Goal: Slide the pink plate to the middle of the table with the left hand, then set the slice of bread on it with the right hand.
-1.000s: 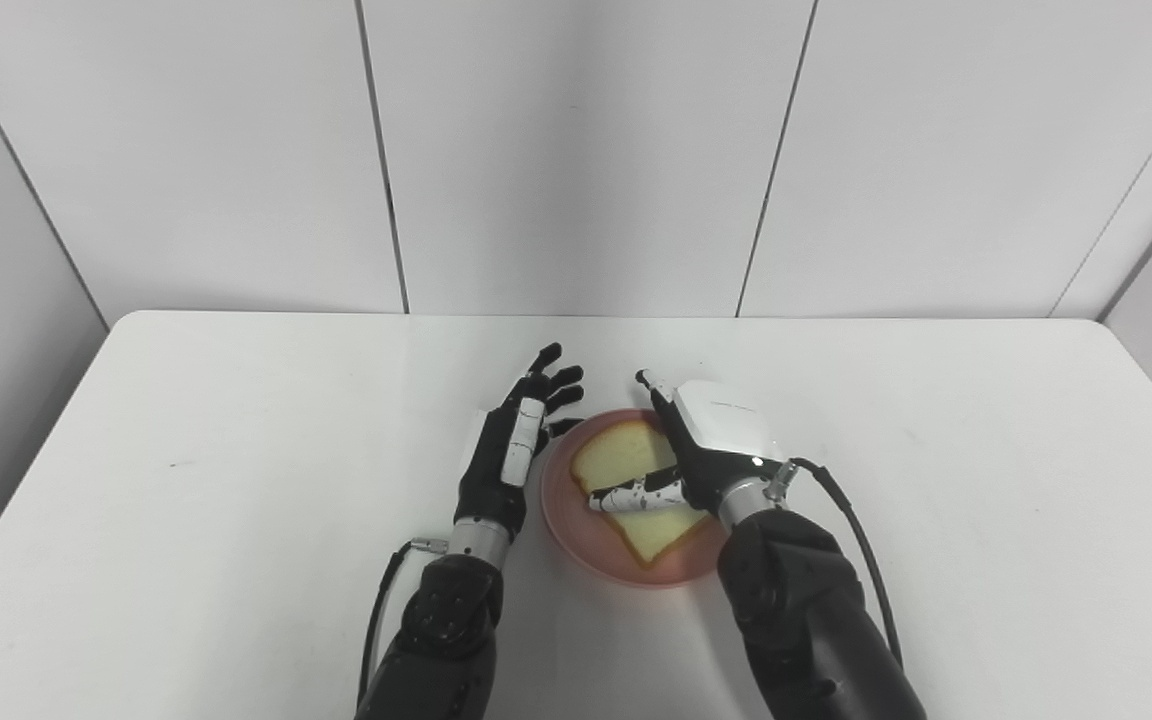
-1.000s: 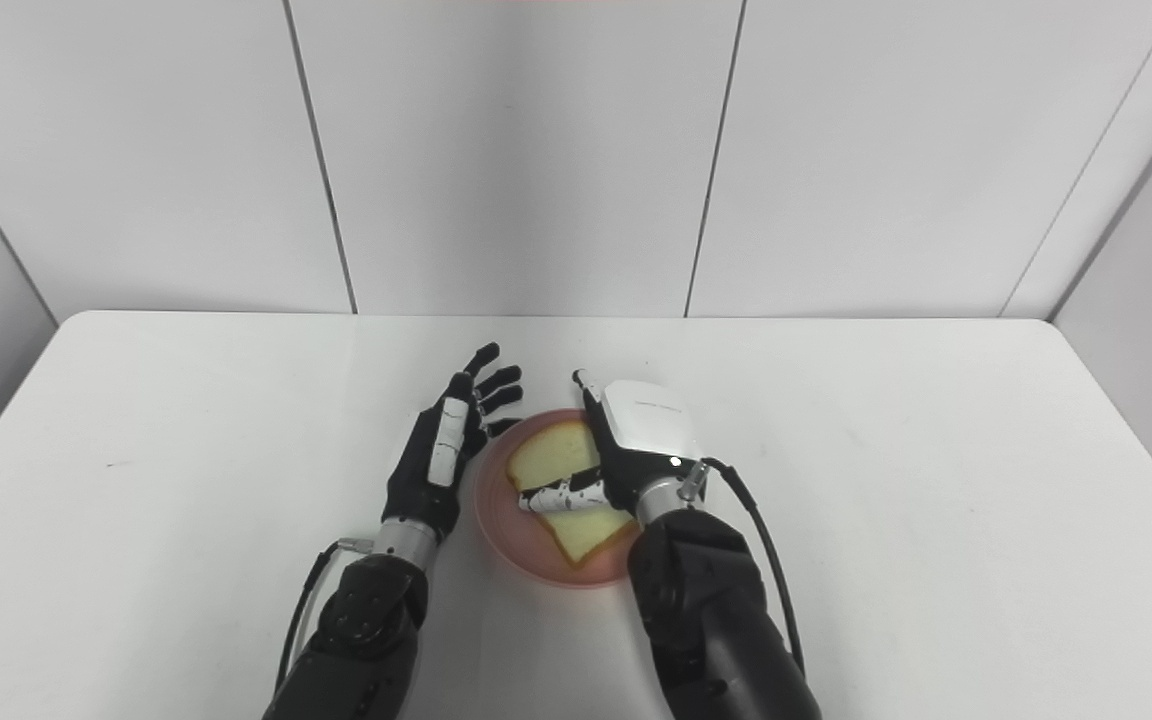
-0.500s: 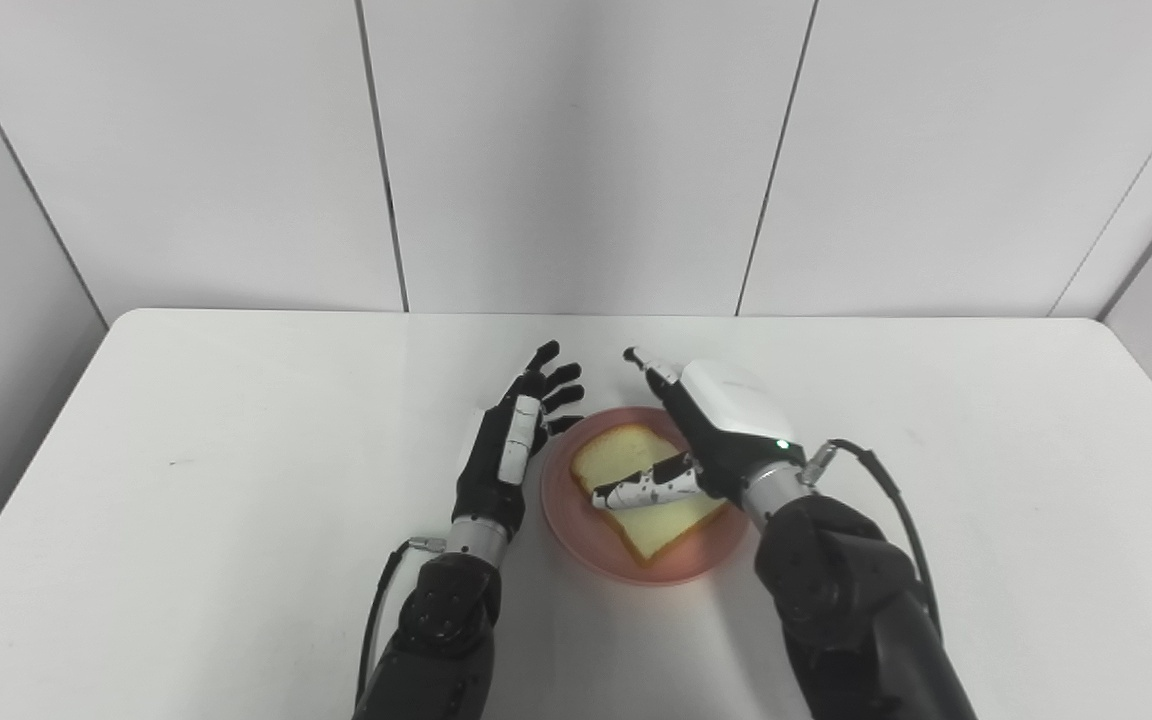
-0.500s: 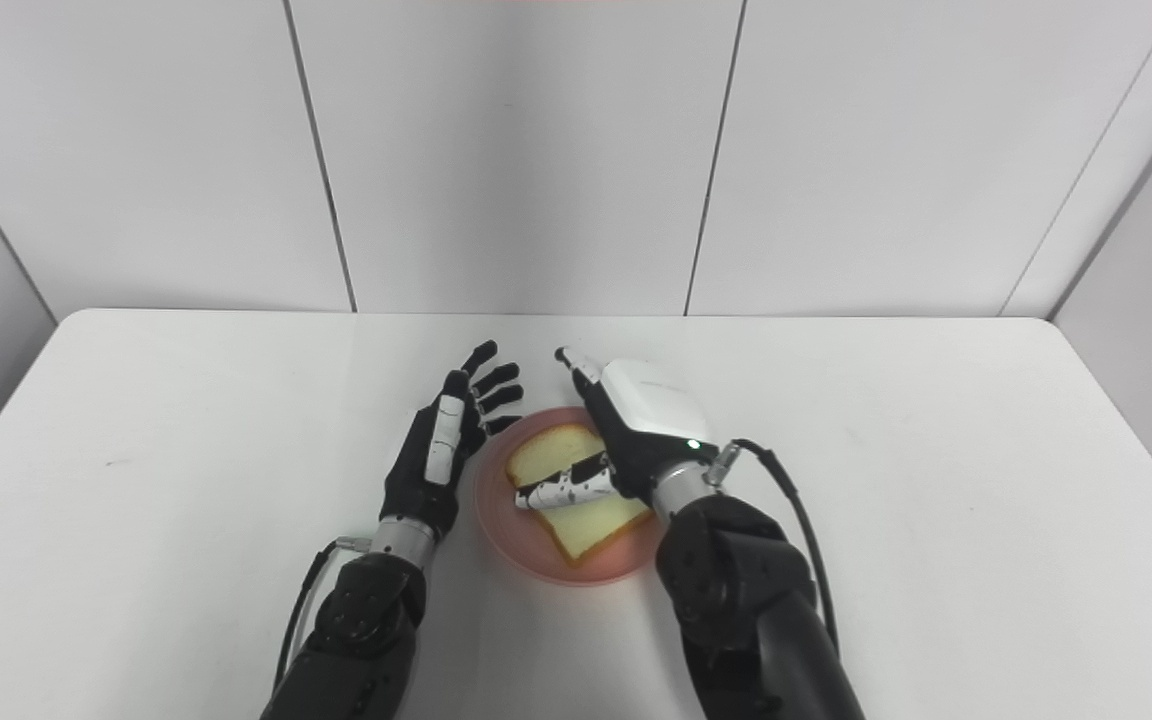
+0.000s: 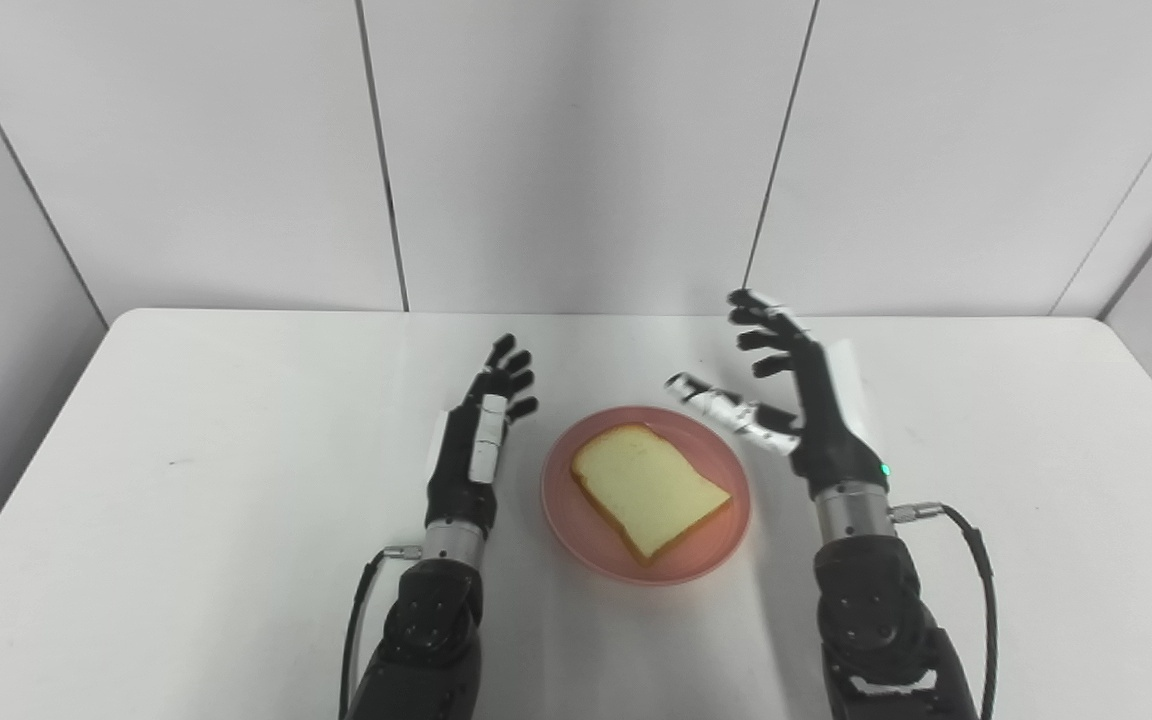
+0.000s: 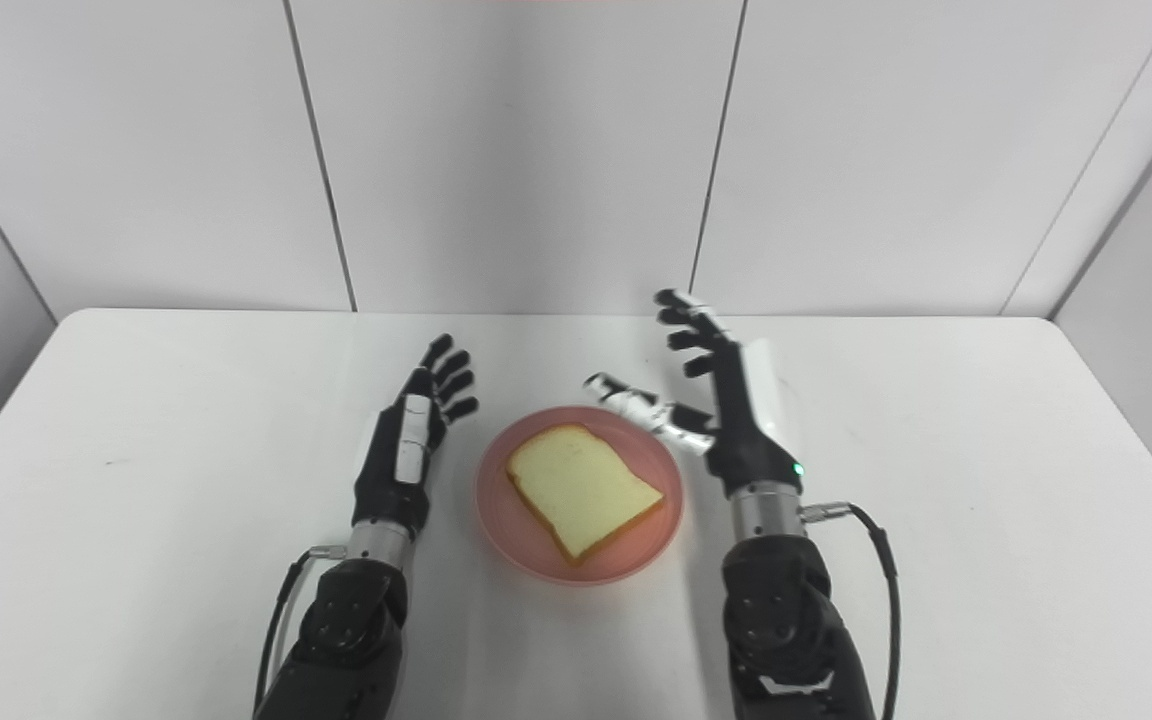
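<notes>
A pink plate [image 5: 706, 545] sits near the middle of the white table, and a slice of bread [image 5: 648, 487] lies flat on it. My left hand [image 5: 473, 450] stands just left of the plate, apart from its rim, open with its fingers spread upward. To the right of the plate my right hand [image 5: 802, 405] is raised and open, its thumb reaching over the plate's far right edge without touching the bread. Both hands hold nothing.
The white table [image 5: 186, 480] ends at a grey panelled wall behind, with rounded corners at the far left and far right. A small dark speck [image 5: 172, 463] marks the table's left part.
My right hand has let go of the bread, lifted and swung right off the plate, opening wide. My left hand has drawn a little to the left, away from the plate's rim.
</notes>
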`<act>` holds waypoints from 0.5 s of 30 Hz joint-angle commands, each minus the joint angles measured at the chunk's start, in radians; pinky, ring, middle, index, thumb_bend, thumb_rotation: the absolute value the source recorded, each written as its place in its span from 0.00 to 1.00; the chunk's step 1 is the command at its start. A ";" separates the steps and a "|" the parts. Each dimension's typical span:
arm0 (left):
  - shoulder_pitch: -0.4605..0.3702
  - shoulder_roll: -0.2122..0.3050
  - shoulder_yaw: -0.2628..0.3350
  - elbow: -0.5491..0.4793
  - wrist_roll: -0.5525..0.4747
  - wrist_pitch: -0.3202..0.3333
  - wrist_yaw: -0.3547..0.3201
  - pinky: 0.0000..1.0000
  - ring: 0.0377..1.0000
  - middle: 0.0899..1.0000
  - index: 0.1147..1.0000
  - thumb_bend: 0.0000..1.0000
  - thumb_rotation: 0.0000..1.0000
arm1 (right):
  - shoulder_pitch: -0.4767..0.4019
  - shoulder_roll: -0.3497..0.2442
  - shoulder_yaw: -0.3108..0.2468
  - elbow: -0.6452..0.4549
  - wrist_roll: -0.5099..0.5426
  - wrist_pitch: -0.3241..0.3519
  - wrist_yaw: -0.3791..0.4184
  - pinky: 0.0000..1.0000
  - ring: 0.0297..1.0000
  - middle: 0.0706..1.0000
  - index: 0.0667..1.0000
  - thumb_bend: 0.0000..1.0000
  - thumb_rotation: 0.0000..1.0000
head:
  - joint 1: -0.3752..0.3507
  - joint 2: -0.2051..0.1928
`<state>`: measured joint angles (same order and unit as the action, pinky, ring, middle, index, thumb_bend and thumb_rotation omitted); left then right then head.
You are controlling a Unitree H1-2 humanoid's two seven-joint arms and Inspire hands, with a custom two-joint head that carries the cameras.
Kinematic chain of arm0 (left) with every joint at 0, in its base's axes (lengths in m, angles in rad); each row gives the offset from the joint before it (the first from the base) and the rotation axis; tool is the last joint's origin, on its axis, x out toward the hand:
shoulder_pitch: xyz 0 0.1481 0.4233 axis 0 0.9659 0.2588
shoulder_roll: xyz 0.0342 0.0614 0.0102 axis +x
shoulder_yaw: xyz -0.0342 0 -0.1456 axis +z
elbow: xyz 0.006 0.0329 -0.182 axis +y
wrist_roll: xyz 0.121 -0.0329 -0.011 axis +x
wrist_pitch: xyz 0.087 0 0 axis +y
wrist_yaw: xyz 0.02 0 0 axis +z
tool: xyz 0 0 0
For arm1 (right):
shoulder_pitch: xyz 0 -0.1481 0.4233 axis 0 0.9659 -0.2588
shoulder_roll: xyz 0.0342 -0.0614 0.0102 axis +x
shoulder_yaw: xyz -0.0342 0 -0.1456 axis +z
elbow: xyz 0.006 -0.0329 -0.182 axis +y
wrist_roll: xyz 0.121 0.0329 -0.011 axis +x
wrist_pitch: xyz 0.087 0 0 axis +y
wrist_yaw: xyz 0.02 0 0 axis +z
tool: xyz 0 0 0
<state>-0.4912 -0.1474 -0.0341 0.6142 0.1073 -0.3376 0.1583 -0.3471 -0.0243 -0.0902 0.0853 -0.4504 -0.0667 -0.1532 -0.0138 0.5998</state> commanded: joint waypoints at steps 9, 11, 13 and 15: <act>0.049 -0.003 -0.025 -0.122 0.126 0.053 0.109 0.92 0.92 0.91 0.89 0.90 1.00 | -0.039 -0.026 -0.008 0.145 0.142 -0.126 -0.089 0.70 0.76 0.75 0.72 0.66 1.00 | 0.001 0.004; 0.053 -0.004 -0.028 -0.146 0.126 0.082 0.104 0.93 0.92 0.92 0.90 0.90 1.00 | -0.034 -0.039 0.002 0.153 0.138 -0.135 -0.094 0.70 0.75 0.75 0.72 0.66 1.00 | 0.014 0.006; 0.057 -0.010 -0.029 -0.166 0.121 0.107 0.100 0.94 0.93 0.92 0.91 0.91 1.00 | -0.029 -0.052 0.009 0.154 0.140 -0.142 -0.095 0.70 0.75 0.75 0.72 0.66 1.00 | 0.033 0.012; 0.063 -0.018 -0.031 -0.185 0.114 0.130 0.097 0.94 0.93 0.93 0.91 0.92 1.00 | -0.022 -0.065 0.015 0.152 0.146 -0.148 -0.091 0.71 0.76 0.75 0.71 0.65 1.00 | 0.046 0.017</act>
<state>-0.4071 -0.1487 -0.0540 0.4696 0.2166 -0.2080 0.2584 -0.3535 -0.0743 -0.0798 0.2618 -0.3081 -0.1571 -0.2345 0.0321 0.6181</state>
